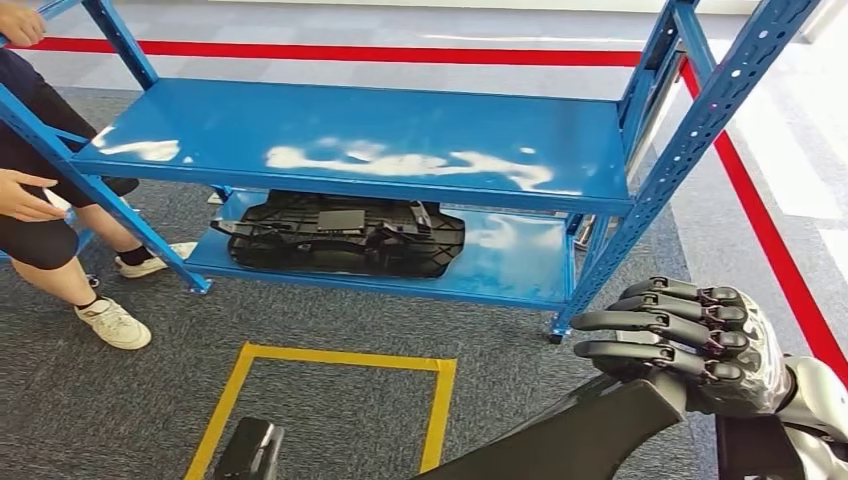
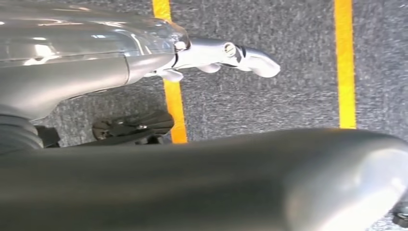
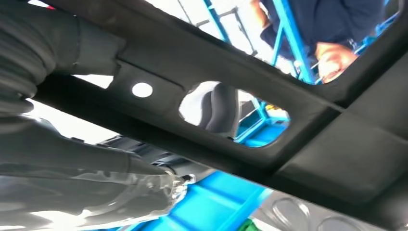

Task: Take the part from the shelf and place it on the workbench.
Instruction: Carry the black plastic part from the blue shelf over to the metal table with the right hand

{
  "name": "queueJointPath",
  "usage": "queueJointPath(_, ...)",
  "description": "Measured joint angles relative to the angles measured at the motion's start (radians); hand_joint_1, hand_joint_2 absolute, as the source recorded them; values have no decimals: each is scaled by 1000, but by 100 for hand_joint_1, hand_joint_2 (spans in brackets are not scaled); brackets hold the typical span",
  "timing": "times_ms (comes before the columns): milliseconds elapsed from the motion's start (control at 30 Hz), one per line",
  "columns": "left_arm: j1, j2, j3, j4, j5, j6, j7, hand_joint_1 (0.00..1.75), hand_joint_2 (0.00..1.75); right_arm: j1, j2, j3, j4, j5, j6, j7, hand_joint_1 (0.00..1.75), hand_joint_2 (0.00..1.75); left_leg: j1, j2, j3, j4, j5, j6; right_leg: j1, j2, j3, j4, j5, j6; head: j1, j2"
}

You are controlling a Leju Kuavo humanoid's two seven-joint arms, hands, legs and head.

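Observation:
A black moulded plastic part (image 1: 345,235) lies flat on the lower level of the blue shelf (image 1: 400,150). Low at the right of the head view, my right hand (image 1: 690,345) grips the edge of another black part (image 1: 570,440), its fingers curled over the top of it. In the right wrist view this held part (image 3: 269,120) crosses close in front as a dark frame with holes, next to my right hand (image 3: 86,183). My left hand (image 2: 144,91) hangs low over the carpet, thumb (image 2: 231,55) stretched away from the dark fingers (image 2: 130,130), with nothing between them.
A person (image 1: 40,200) in white shoes stands at the shelf's left end, hands on its frame. A yellow tape rectangle (image 1: 330,400) marks the grey carpet in front of the shelf. Red tape lines (image 1: 770,250) run behind and to the right. The shelf's upper level is bare.

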State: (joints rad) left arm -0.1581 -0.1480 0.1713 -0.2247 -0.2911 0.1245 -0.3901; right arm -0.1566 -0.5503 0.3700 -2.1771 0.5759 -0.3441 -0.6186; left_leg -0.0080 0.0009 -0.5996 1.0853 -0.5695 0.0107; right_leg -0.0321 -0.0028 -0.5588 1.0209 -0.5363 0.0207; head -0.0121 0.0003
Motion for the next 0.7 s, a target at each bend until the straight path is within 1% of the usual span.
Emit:
queueJointPath(33,-2,0,0,0,1,-2,-2,0,0,2,1,-2,0,0,0,-3,175,175,3,0,-23,57,-35,-8,-1,-2,-2,0,2,-4,0,0)
queueJointPath(67,-4,0,0,0,3,-5,-6,0,0,3,2,-2,0,0,0,-4,175,175,6,0,-52,126,-70,-14,-1,-3,-5,0,3,-6,0,0)
queueJointPath(100,-5,0,0,0,6,-9,-10,0,0,5,3,-3,1,0,1,-5,175,175,9,0,-76,188,-95,-18,-1,-4,-8,1,5,-8,0,0)
queueJointPath(133,-5,0,0,0,9,-13,-15,0,0,5,4,-3,1,0,2,-6,175,175,11,0,-88,223,-103,-20,-1,-4,-9,1,6,-9,0,0)
queueJointPath(167,-5,0,0,0,12,-16,-20,0,0,5,6,-3,2,0,4,-7,175,175,12,0,-81,218,-91,-20,-1,-4,-10,2,6,-9,0,0)
queueJointPath(200,-6,0,0,0,15,-19,-25,0,0,5,8,-3,3,0,6,-8,175,175,12,0,-56,174,-63,-17,-1,-4,-9,2,7,-8,0,0)
queueJointPath(233,-8,0,0,0,17,-22,-31,0,0,3,10,-3,3,0,9,-8,175,175,12,0,-18,102,-26,-13,-1,-4,-8,3,7,-8,0,0)
queueJointPath(267,-12,0,0,0,19,-25,-36,0,0,1,12,-3,4,0,12,-9,175,175,10,-1,18,31,2,-8,0,-3,-9,3,8,-5,0,0)
queueJointPath(300,-15,0,0,0,21,-27,-41,0,0,-1,14,-3,5,0,14,-9,175,175,7,-2,44,-23,20,-2,1,-3,-10,3,9,-1,0,0)
queueJointPath(333,-18,0,0,0,22,-29,-44,0,0,-3,17,-2,7,0,16,-10,175,175,5,-3,56,-54,26,3,2,-2,-14,4,12,4,0,0)
queueJointPath(367,-20,0,1,0,24,-31,-48,0,0,-4,19,-2,9,0,17,-11,175,175,3,-3,57,-62,23,6,2,-2,-17,3,15,10,0,0)
queueJointPath(433,-21,-1,2,0,29,-33,-55,0,0,-7,24,-2,14,0,20,-12,175,175,3,-2,54,-71,29,16,1,-2,-20,1,17,22,0,0)
queueJointPath(467,-21,-1,2,0,31,-34,-59,0,0,-10,26,-1,16,0,21,-13,175,175,5,-1,54,-77,35,23,1,-2,-25,11,8,26,0,0)
queueJointPath(500,-22,-2,3,0,32,-35,-62,0,0,-13,27,0,18,0,22,-15,175,175,6,1,54,-83,41,30,2,-1,-36,37,-13,27,0,0)
queueJointPath(533,-22,-2,4,0,32,-35,-63,0,0,-16,29,1,21,0,23,-16,175,175,7,3,52,-86,46,35,2,0,-56,86,-45,27,0,0)
queueJointPath(567,-21,-2,4,0,32,-35,-64,0,0,-18,30,3,24,0,24,-17,175,175,6,3,49,-86,47,38,3,0,-83,151,-81,26,1,0)
queueJointPath(600,-19,-3,5,0,32,-36,-64,0,0,-18,32,5,28,1,25,-17,175,175,4,4,46,-85,48,39,3,1,-111,219,-110,26,1,0)
queueJointPath(633,-16,-3,6,0,33,-35,-64,0,0,-18,34,6,31,2,25,-17,175,175,3,5,43,-83,49,40,3,1,-129,266,-125,28,1,0)
queueJointPath(667,-14,-3,6,0,33,-35,-63,0,0,-18,36,8,34,3,25,-17,175,175,2,5,41,-80,49,40,3,1,-129,277,-120,30,1,0)
queueJointPath(700,-12,-3,7,0,33,-34,-63,0,0,-18,38,9,36,4,25,-17,175,175,2,5,41,-77,49,39,3,1,-109,244,-96,33,1,0)
